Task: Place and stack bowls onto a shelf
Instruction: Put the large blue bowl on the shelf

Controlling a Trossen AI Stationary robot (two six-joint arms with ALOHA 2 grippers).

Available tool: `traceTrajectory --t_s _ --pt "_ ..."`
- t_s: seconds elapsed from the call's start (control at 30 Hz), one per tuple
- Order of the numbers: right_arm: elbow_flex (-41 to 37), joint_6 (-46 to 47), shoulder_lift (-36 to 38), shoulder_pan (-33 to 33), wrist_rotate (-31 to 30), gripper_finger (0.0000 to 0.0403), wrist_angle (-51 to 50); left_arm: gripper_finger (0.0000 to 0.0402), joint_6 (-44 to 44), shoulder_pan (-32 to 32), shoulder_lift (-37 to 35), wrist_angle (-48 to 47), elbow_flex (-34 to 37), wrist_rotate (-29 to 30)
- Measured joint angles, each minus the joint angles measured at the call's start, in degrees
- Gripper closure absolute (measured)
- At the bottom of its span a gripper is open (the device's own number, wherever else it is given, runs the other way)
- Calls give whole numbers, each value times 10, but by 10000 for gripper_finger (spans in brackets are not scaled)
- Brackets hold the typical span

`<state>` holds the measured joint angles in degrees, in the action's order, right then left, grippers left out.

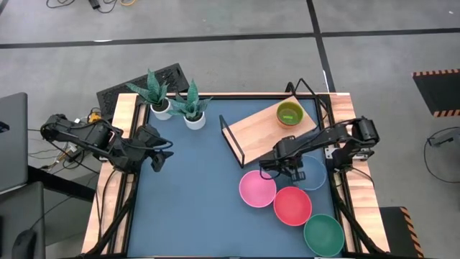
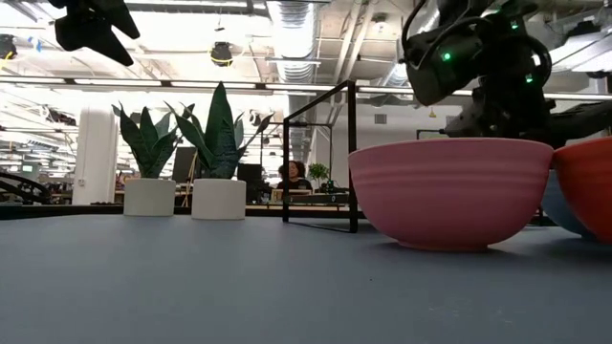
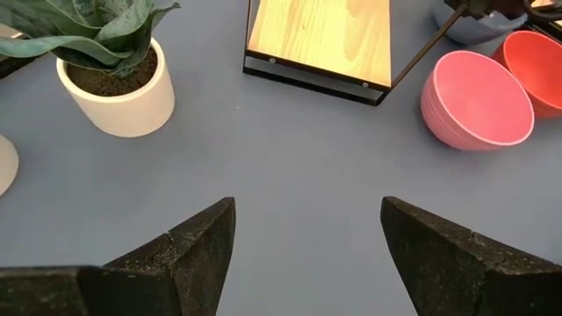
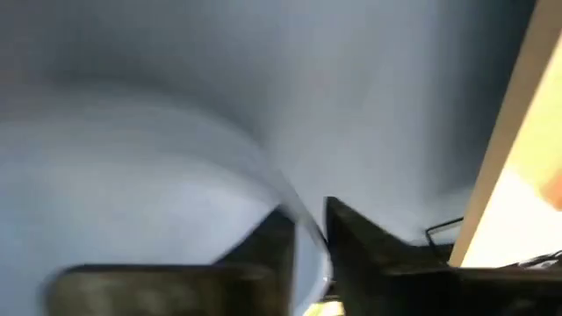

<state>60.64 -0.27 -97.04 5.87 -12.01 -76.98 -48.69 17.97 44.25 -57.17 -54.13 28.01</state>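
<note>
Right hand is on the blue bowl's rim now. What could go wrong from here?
1. The right hand pinches only the thin rim of the round blue plastic bowl; it may slip when lifted.
2. The round pink plastic bowl and coral-red plastic bowl sit close by; they could get knocked.
3. The light-wood shelf's black wire frame might catch the bowl.

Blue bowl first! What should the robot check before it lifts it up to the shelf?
1. Grip on the blue bowl: the right gripper has its fingers pinched on the rim. Ok.
2. Room on the shelf: only a lime green bowl stacked on an orange bowl sits at one end, the rest of the board is bare. Ok.
3. Neighbours: the pink bowl and coral-red bowl lie close beside the blue one. Whether they touch it: cannot tell.
4. Left gripper: open, off by the plants, out of the way. Ok.
5. Dark green bowl: apart near the table's corner. Ok.
</note>
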Motion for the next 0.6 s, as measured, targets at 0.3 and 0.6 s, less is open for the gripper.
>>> traceTrajectory --t_s 0.3,0.6 --pt "0 20 20 -4 5 374 -18 132 0 0 0 0 0 14" --pt "0 102 107 -35 12 374 -46 132 -1 0 0 0 0 14"
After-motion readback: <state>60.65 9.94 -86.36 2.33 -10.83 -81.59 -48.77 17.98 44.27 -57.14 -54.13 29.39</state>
